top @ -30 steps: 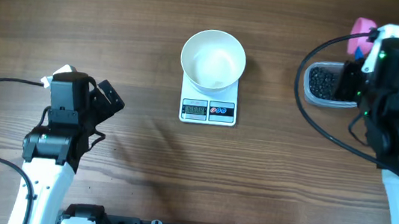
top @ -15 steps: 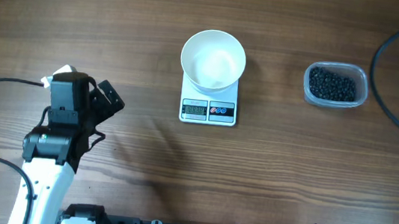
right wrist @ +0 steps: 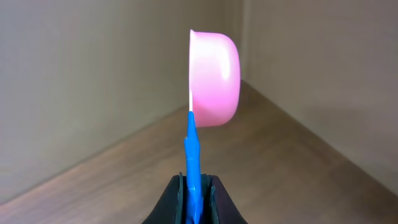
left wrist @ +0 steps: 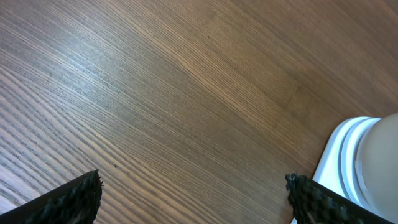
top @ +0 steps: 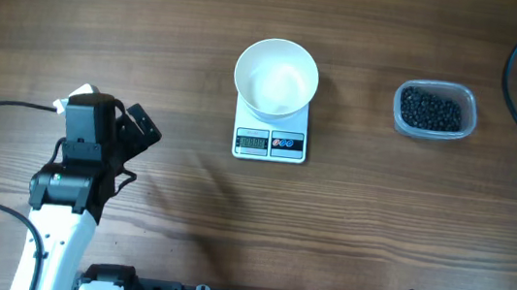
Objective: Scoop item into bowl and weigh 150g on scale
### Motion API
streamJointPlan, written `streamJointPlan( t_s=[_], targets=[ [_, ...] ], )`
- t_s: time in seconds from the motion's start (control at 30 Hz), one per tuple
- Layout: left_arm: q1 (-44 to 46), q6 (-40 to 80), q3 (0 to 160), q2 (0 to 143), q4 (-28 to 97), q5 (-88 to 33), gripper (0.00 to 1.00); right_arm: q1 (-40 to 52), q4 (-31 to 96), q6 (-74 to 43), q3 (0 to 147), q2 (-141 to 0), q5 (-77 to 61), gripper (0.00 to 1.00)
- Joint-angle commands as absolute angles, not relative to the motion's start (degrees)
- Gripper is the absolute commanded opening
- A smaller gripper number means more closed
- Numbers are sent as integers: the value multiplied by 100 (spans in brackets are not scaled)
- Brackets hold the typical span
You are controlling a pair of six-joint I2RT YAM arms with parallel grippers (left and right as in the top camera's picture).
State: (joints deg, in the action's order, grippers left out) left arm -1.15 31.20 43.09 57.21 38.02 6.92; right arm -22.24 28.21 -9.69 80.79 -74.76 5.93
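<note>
right wrist: gripper pinches scoop

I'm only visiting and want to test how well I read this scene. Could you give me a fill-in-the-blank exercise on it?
1. The white bowl stands on the scale, and inside it is ____.
2. Seen from overhead, the black beans lie in a clear tub to the ____ of the scale.
3. The right gripper is shut on the blue handle of a ____ scoop.
4. The left gripper hangs over the table with its jaws ____.
Missing words: empty; right; pink; open.
</note>
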Motion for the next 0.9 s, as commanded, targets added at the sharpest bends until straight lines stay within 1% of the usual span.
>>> streamJointPlan(
  t_s=[0.0,0.13,0.33,0.5,0.87],
  targets=[
    [-141,3197,4296,5754,3802,642,100,-2241,2779,-1492,8184,-7481,-189,4],
    [-141,3197,4296,5754,3802,642,100,-2241,2779,-2185,8184,-7481,-373,4],
    [-141,3197,4296,5754,3802,642,100,-2241,2427,-2794,8184,-7481,-370,4],
    [-141,3197,4296,5754,3802,642,100,-2241,2298,-3763,8184,-7481,-370,4],
    [-141,3197,4296,5754,3802,642,100,-2241,2307,-4718,8184,-7566,-373,4]
  ],
)
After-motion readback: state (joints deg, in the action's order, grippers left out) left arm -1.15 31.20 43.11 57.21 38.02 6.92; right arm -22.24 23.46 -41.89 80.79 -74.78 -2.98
